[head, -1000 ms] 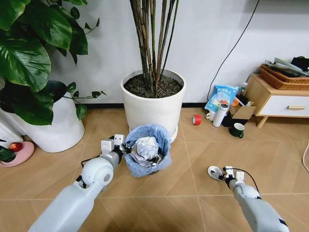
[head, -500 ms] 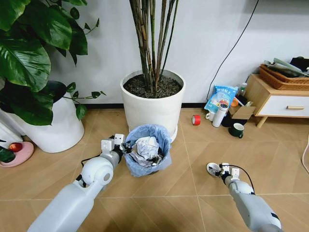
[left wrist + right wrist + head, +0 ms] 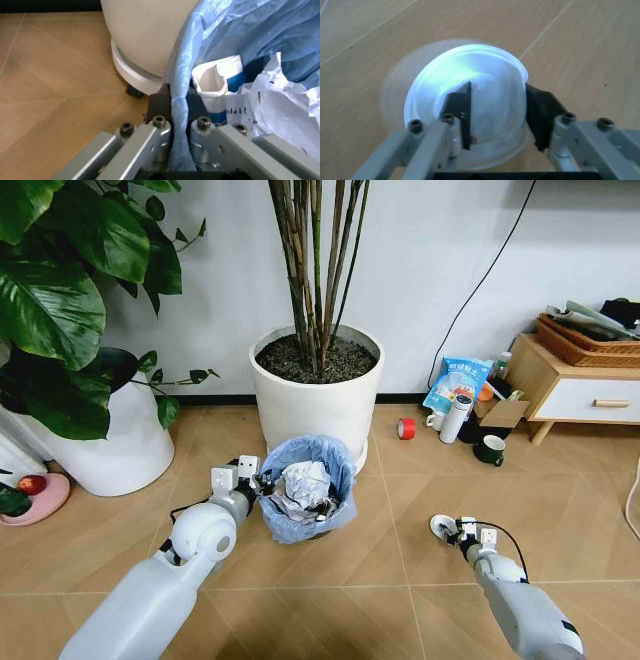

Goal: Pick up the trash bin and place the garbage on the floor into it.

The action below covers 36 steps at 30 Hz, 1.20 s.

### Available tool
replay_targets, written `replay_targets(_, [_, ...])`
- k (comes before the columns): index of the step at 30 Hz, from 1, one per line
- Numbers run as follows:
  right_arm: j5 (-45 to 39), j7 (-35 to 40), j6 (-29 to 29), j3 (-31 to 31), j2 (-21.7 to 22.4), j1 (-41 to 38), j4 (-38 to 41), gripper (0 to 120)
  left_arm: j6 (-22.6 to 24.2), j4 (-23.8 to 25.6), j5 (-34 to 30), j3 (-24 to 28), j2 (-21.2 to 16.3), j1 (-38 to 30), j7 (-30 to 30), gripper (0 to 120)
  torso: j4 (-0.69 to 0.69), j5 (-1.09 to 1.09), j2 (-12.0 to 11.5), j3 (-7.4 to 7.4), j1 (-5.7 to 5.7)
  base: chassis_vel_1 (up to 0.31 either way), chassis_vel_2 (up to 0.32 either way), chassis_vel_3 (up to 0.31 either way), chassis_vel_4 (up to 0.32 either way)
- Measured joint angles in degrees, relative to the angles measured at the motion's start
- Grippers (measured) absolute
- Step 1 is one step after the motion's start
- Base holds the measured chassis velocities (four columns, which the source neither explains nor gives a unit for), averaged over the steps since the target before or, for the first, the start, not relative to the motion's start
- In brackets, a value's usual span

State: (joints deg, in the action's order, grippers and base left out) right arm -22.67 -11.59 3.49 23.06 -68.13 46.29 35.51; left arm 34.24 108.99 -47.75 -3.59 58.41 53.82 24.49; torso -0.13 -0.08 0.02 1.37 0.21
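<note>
The trash bin (image 3: 305,492), a small round bin lined with a crinkly light-blue bag (image 3: 235,37), stands in front of the big white planter. My left gripper (image 3: 262,483) is shut on its near-left rim, and the left wrist view shows the bag edge pinched between the fingers of that gripper (image 3: 172,101). Crumpled white paper (image 3: 303,480) and a blue-white carton (image 3: 216,88) lie inside. A white round lid (image 3: 442,527) lies on the floor to the right. My right gripper (image 3: 458,532) is open at it, one finger over the lid (image 3: 485,67) and the other just outside its rim.
The big white planter (image 3: 318,395) stands right behind the bin, and another white pot (image 3: 120,440) with broad leaves is at the left. At the right by the wall are a red tape roll (image 3: 407,427), a green mug (image 3: 491,448), a bottle (image 3: 455,418) and a wooden cabinet (image 3: 580,385).
My right gripper has moved forward and a little left, so its fingers now reach over the lid's edge. The left gripper still holds the bin rim, shifted only slightly.
</note>
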Motion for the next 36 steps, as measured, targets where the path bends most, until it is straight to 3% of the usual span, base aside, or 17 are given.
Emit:
replay_targets(4, [0.0, 0.0, 0.0, 0.1, 0.0, 0.3, 0.0, 12, 0.0, -0.1, 0.0, 0.1, 0.1, -0.1, 0.0, 0, 0.0, 0.02, 0.0, 0.0, 0.0, 0.0, 0.0, 0.0, 0.0])
replay_targets(10, [0.0, 0.1, -0.2, 0.3, -0.1, 1.0, 0.8, 0, 0.0, 0.0, 0.0, 0.1, 0.2, -0.1, 0.0, 0, 0.0, 0.05, 0.0, 0.01, 0.01, 0.0, 0.0, 0.0, 0.0])
replay_targets(23, [0.3, 0.6, -0.8, 1.1, 1.2, 4.5, 7.0, 0, 0.0, 0.1, 0.1, 0.0, 0.3, -0.1, 0.0, 0, 0.01, 0.2, -0.1, 0.05, 0.03, 0.0, 0.0, 0.0, 0.0])
replay_targets(27, [0.0, 1.0, -1.0, 1.9, 3.3, 6.0, 13.0, 0, -0.1, 0.1, 0.1, -0.1, 0.3, 0.1, 0.0, 0, -0.01, 0.06, -0.1, 0.03, 0.03, 0.0, 0.0, 0.0, 0.0])
replay_targets(31, [-0.2, 1.0, -1.2, 2.0, 5.0, 6.8, 17.4, 0, -0.2, 0.1, 0.3, -0.2, 0.4, 0.2, 0.0, 0, 0.0, 0.11, -0.1, 0.03, 0.03, 0.0, 0.0, 0.0, 0.0])
replay_targets(34, [-0.5, 0.9, -1.3, 2.2, 5.9, 7.4, 20.1, 0, -0.2, 0.1, 0.4, -0.2, 0.5, 0.3, 0.0, 0, 0.0, 0.0, -0.1, 0.02, 0.03, 0.0, 0.0, 0.0, 0.0])
replay_targets(36, [-2.2, 0.9, -0.4, 2.4, 7.5, 8.7, 27.5, 0, -0.2, 0.2, 0.5, -0.2, 0.5, 0.5, 0.1, 0, -0.02, 0.1, 0.0, 0.02, 0.02, 0.0, 0.0, 0.0, 0.0])
